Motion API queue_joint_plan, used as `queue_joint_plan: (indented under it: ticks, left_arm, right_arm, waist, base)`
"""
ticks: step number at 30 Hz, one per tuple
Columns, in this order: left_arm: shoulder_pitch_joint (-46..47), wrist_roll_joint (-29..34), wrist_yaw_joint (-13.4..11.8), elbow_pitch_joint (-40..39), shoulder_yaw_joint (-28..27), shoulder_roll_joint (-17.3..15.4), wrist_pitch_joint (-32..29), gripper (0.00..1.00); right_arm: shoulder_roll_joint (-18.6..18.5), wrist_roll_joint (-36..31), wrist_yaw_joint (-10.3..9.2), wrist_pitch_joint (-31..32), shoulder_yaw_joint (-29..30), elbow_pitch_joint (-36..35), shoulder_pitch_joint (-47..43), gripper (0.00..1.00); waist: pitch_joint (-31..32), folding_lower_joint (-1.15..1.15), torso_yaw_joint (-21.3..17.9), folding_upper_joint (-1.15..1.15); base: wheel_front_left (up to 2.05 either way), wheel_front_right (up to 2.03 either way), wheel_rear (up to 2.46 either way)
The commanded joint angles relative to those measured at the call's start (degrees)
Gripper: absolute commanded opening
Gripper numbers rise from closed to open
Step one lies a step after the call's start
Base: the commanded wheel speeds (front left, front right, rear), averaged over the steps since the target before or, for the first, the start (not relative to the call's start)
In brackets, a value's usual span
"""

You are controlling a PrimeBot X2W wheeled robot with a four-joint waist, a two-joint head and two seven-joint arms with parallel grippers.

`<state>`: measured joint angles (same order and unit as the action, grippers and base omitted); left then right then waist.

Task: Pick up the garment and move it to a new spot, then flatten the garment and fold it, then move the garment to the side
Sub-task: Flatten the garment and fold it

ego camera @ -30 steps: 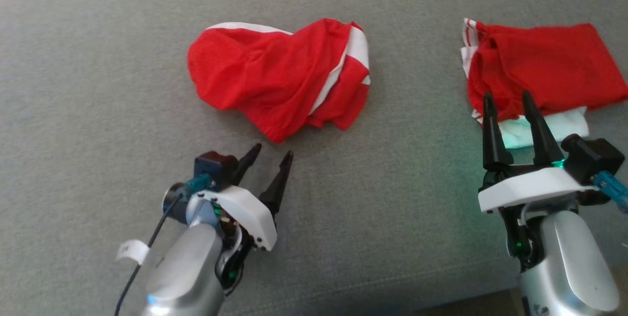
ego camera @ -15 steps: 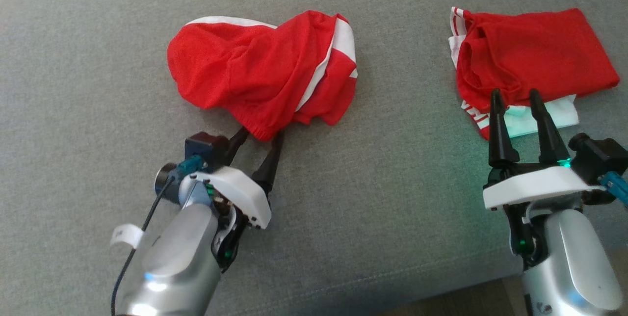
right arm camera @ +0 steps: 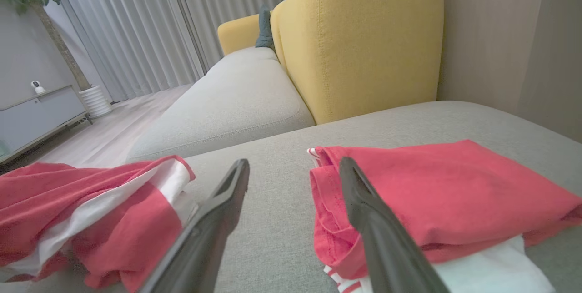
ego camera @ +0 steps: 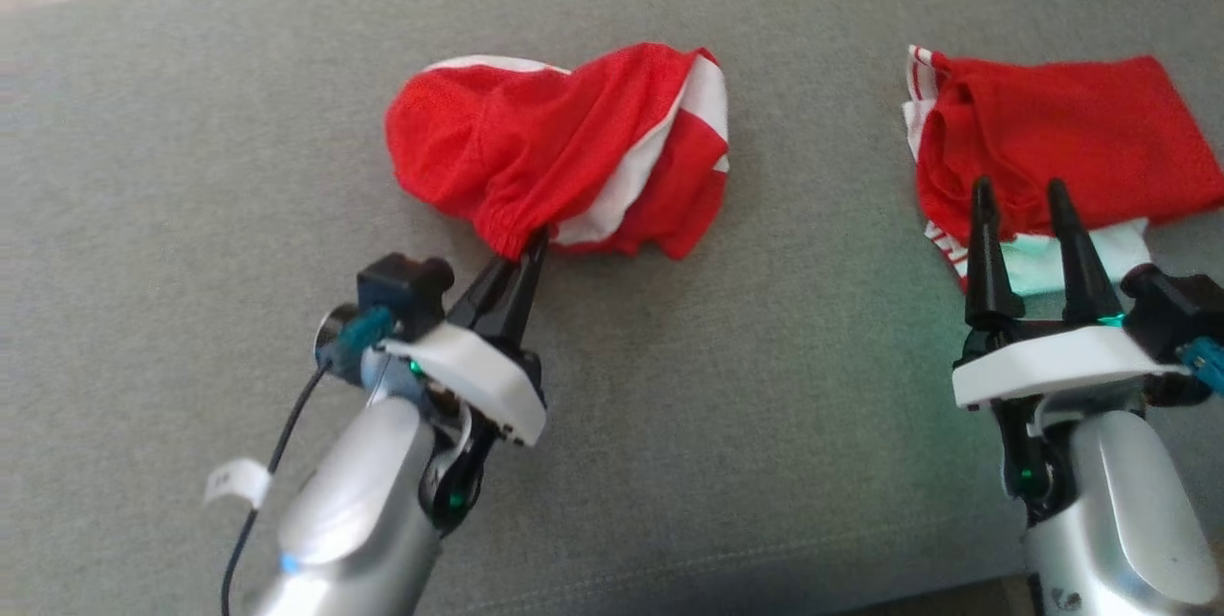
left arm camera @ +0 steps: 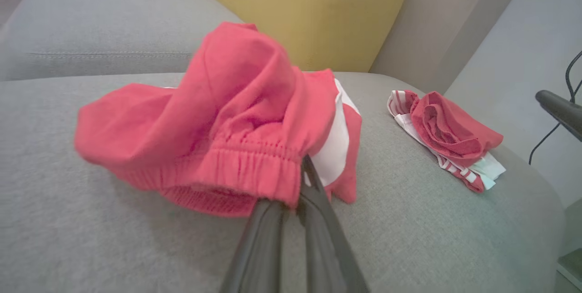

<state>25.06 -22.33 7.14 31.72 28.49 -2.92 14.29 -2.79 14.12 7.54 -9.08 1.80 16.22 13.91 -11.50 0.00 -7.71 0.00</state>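
The garment [ego camera: 564,147] is a crumpled pair of red shorts with white side stripes, lying mid-cushion; it shows too in the left wrist view [left arm camera: 218,124] and the right wrist view [right arm camera: 91,220]. My left gripper [ego camera: 529,246] is shut on the elastic waistband at the garment's near edge, and the fabric there is pulled up a little [left arm camera: 291,193]. My right gripper [ego camera: 1018,195] is open at the lower right, fingers hovering by the near edge of a folded red and white garment [ego camera: 1052,138], holding nothing [right arm camera: 295,165].
The grey sofa cushion [ego camera: 765,406] spreads under everything, with its front edge close to both arms. A yellow backrest [right arm camera: 359,33] stands behind. The folded red and white garment [left arm camera: 448,136] takes up the right end of the cushion.
My left gripper moved forward to the garment's near edge and shut on the waistband, lifting it slightly. The right gripper stayed open and still. The head camera shifted a little.
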Motion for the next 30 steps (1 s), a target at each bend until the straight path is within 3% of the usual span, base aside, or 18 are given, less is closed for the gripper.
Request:
queue_joint_plan:
  ticks: [1, 10, 18, 26, 30]
  left_arm:
    - [0.4, 0.3, 0.3, -2.2, -2.3, -1.1, 0.7, 0.0]
    - [-6.2, 0.9, 0.3, -8.5, -2.8, -3.7, 0.7, 0.0]
    - [-8.9, -0.7, 0.2, -13.9, -4.0, -8.4, -1.6, 0.0]
    - [-7.8, -1.2, -1.4, -13.0, -7.2, -13.7, -5.3, 0.0]
    - [-6.9, -1.5, -1.2, -12.0, -7.1, -14.2, -5.2, 0.0]
  right_arm:
    - [-0.1, 0.0, -0.05, -0.5, -1.4, -1.5, 1.5, 1.0]
    - [-0.1, -0.2, -0.05, 0.1, -2.7, 0.2, 0.0, 1.0]
    - [-0.1, -1.1, -0.05, 1.3, -6.1, 0.9, 0.1, 1.0]
    - [-0.1, -2.4, -0.05, 3.6, -8.9, 2.2, 1.5, 1.0]
    - [-0.1, -1.3, -0.05, 4.7, -10.0, 3.8, 3.1, 1.0]
  waist:
    - [1.0, 0.0, 1.0, 0.0]
    - [5.5, 0.0, 4.6, 0.0]
    - [6.3, 0.0, 6.3, 0.0]
    - [4.8, 0.0, 6.9, 0.0]
    - [3.1, 0.0, 7.3, 0.0]
  base:
    - [0.0, 0.0, 0.0]
    - [0.0, 0.0, 0.0]
    - [0.0, 0.0, 0.0]
    - [0.0, 0.0, 0.0]
    - [0.0, 0.0, 0.0]
